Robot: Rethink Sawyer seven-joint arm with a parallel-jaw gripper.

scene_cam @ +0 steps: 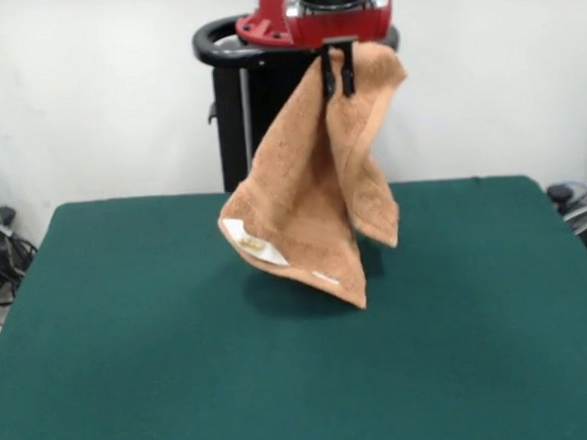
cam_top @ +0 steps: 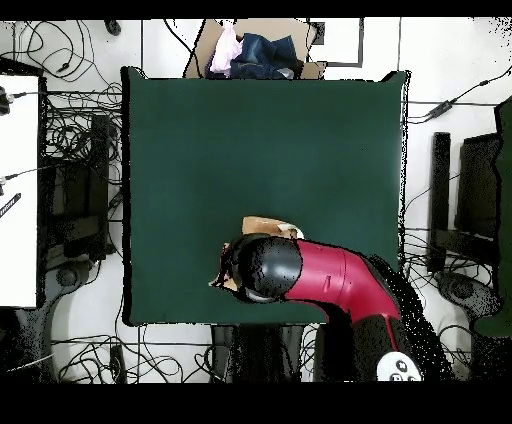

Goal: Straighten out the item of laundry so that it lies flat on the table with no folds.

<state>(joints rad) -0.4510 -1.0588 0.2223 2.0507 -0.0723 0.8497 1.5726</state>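
The peach-orange towel (scene_cam: 312, 194) hangs in the air above the dark green table (scene_cam: 131, 340), folded and draped, with its lowest corner clear of the cloth. A white label with a yellow mark shows on its lower left edge. My gripper (scene_cam: 337, 75) is shut on the towel's top corner, high at the table's far side. In the overhead view my red arm (cam_top: 335, 280) covers most of the towel (cam_top: 262, 226); only slivers peek out near the table's (cam_top: 200, 140) robot-side edge, and the gripper itself is hidden there.
A cardboard box with clothes (cam_top: 255, 50) sits beyond the table's far edge in the overhead view. Cables and equipment (cam_top: 75, 200) crowd the floor on both sides. The black pedestal (scene_cam: 232, 104) stands behind the hanging towel.
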